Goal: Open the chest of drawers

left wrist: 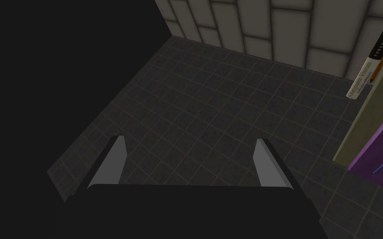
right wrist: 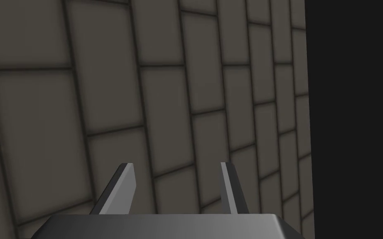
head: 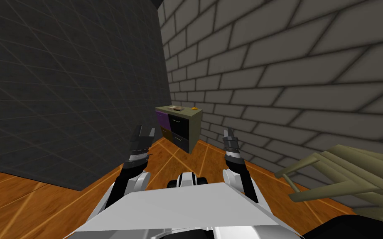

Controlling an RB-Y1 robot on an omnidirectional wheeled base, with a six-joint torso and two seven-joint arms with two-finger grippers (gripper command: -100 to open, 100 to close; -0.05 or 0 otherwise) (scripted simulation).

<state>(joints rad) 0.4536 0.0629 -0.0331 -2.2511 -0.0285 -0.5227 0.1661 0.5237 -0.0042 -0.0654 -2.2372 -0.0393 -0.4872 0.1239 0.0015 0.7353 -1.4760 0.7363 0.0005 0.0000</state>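
A small olive-coloured chest of drawers (head: 181, 127) stands in the corner ahead, where the dark tiled wall meets the grey brick wall. Its front shows a purple panel, an orange-brown panel below it and two black drawer fronts with thin handles. Some way short of it, my left gripper (head: 144, 133) and right gripper (head: 228, 133) are held up above the floor. The left gripper (left wrist: 190, 159) is open with nothing between its fingers; the chest's olive edge and purple panel (left wrist: 375, 159) lie beside it. The right gripper (right wrist: 177, 182) is open too.
A book (head: 176, 108) and a small orange object (head: 194, 108) lie on the chest's top. An olive slatted piece of furniture (head: 344, 174) stands close on my right. The floor (head: 174, 157) is orange wood. The dark tiled wall (head: 62, 91) runs along my left.
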